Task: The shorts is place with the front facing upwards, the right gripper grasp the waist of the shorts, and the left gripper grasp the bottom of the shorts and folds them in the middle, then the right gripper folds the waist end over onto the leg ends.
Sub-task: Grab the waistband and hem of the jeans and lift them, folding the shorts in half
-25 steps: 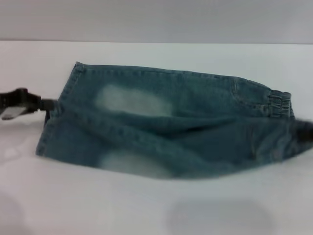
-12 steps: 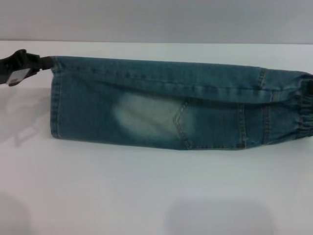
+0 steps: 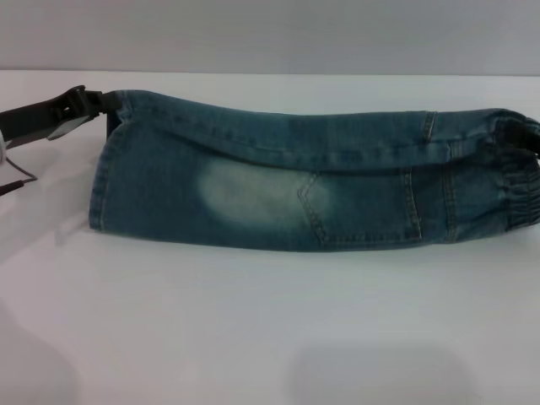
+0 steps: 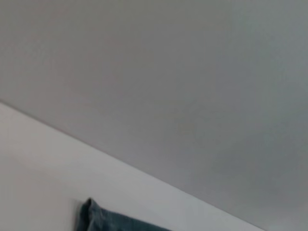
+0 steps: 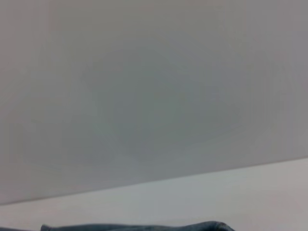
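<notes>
Table (image 3: 270, 337): white, fills the lower part of the head view; a grey wall (image 3: 270, 34) stands behind it.

Shorts (image 3: 278, 177): blue-green denim, lying across the far half of the table as one long band, folded lengthwise so one half lies over the other. The fold runs along the far edge, where the upper layer rolls over in a soft ridge. One pale faded patch shows near the middle of the top layer, with a stitched pocket just beside it toward the robot's right. Near edge lies flat on the table.

Waist (image 3: 515, 190): gathered elastic, at the robot's right end of the band, reaching the picture's edge.

Bottom of the shorts (image 3: 99, 194): straight stitched hem, at the robot's left end; its far corner is lifted slightly off the table.

Left gripper (image 3: 80, 103): dark, comes in from the left edge, meets the far hem corner. Fingers pinched on that corner of the bottom of the shorts.

Right gripper (image 3: 527, 135): only a dark bit shows at the far waist corner, touching the cloth. Finger spread: cannot tell.

Left wrist view: wall, table, and a small bunched tip of denim at the picture's edge. Right wrist view: wall, table, a thin sliver of denim.
</notes>
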Tool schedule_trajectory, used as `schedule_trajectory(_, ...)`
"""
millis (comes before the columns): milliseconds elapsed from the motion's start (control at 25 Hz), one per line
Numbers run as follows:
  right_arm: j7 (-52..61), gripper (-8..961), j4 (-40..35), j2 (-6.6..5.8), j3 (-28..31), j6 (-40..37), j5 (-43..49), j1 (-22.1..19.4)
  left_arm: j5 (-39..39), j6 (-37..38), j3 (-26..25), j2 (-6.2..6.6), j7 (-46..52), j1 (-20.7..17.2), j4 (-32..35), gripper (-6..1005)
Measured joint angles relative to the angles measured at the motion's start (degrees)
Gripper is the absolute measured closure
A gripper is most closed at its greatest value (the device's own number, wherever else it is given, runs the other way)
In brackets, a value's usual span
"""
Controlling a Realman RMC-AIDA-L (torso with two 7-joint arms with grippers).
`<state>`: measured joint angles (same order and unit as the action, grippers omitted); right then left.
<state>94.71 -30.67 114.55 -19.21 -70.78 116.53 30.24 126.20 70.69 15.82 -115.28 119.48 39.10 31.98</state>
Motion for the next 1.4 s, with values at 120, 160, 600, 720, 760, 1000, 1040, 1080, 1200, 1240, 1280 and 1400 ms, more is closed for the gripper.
schedule_trajectory(120, -1.7, 946, 1.6, 0.06, 0.3, 1.8, -1.8, 0.1, -0.2, -2.3, 0.0, -0.83, -2.0, 0.7, 0.0, 913)
schedule_trajectory(160, -2.1, 946, 2.0, 0.1, 0.2, 2.3, -2.1, 0.1, -0.2, -2.9, 0.0, -1.07, -2.6, 1.0, 0.0, 912)
schedule_trajectory(600, -7.7, 942, 5.0, 2.37, 0.2, 10.1, -5.4, 1.1, -0.5, -12.2, 4.7, -2.35, -6.6, 3.5, -1.4, 906)
schedule_trajectory(720, -8.4, 939, 5.6, 2.38, 0.4, 10.8, -6.6, 1.3, -1.1, -13.9, 5.1, -2.39, -8.5, 3.9, -2.5, 905)
schedule_trajectory(760, -8.4, 938, 5.6, 2.38, 0.4, 11.1, -6.9, 1.3, -1.3, -14.3, 5.1, -2.39, -9.1, 4.1, -2.8, 904)
schedule_trajectory(1000, -10.3, 931, 5.7, 2.45, 0.1, 12.8, -8.1, 1.4, -1.6, -17.3, 6.0, -2.4, -11.6, 4.6, -3.7, 901)
schedule_trajectory(1040, -10.5, 930, 5.9, 2.49, 0.0, 13.2, -8.4, 1.5, -1.6, -17.9, 6.7, -2.42, -11.7, 4.7, -3.7, 900)
schedule_trajectory(1080, -10.7, 929, 6.0, 2.52, -0.1, 13.6, -8.6, 1.6, -1.6, -18.3, 7.2, -2.43, -11.7, 4.7, -3.7, 900)
schedule_trajectory(1200, -10.7, 926, 6.8, 2.54, -0.2, 15.1, -8.6, 2.4, -1.6, -19.7, 8.8, -2.48, -11.9, 4.7, -3.9, 898)
schedule_trajectory(1240, -10.7, 925, 7.1, 2.54, -0.3, 15.8, -8.5, 2.6, -1.6, -19.8, 8.9, -2.49, -11.9, 4.7, -3.9, 898)
schedule_trajectory(1280, -10.7, 884, 7.4, 2.52, -0.5, 16.5, -8.5, 2.9, -1.6, -20.4, 9.0, -2.5, -12.1, 4.7, -4.1, 897)
schedule_trajectory(1400, -10.7, 761, 8.1, 2.41, -1.0, 18.0, -8.3, 3.5, -1.6, -22.0, 9.0, -2.51, -12.3, 4.8, -4.4, 895)
